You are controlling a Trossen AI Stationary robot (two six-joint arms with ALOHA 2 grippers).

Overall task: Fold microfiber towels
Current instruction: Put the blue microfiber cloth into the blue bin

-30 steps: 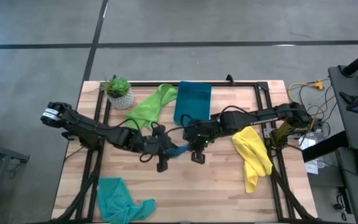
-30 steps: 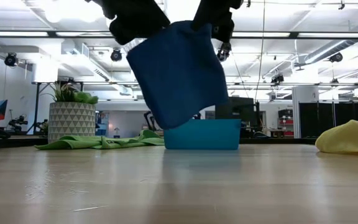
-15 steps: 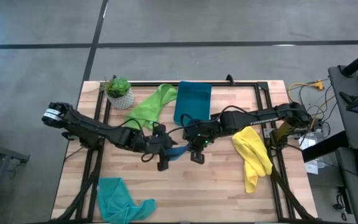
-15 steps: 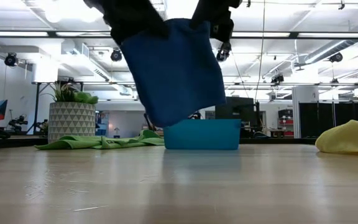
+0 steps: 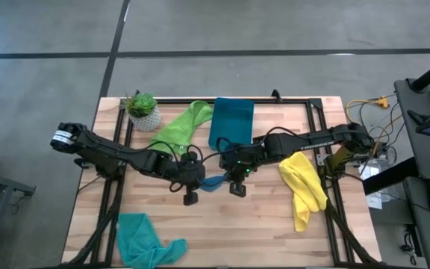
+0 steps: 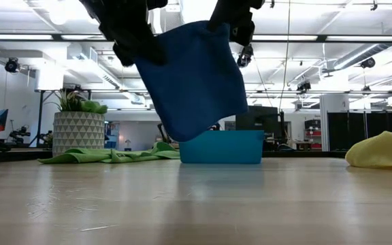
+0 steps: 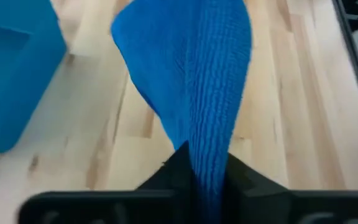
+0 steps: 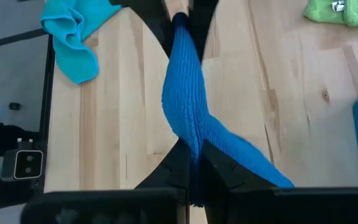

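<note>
Blue microfiber towel (image 6: 196, 78) hangs clear above bare wooden tabletop (image 6: 196, 204).
Left hand (image 5: 190, 181) and right hand (image 5: 236, 178), each clamped on an upper corner, hold it before the teal plastic bin (image 6: 221, 147).

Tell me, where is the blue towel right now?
The blue towel hangs in the air over the middle of the table, pinched between the left gripper and the right gripper. In the low view it dangles in front of the teal-blue bin.
</note>
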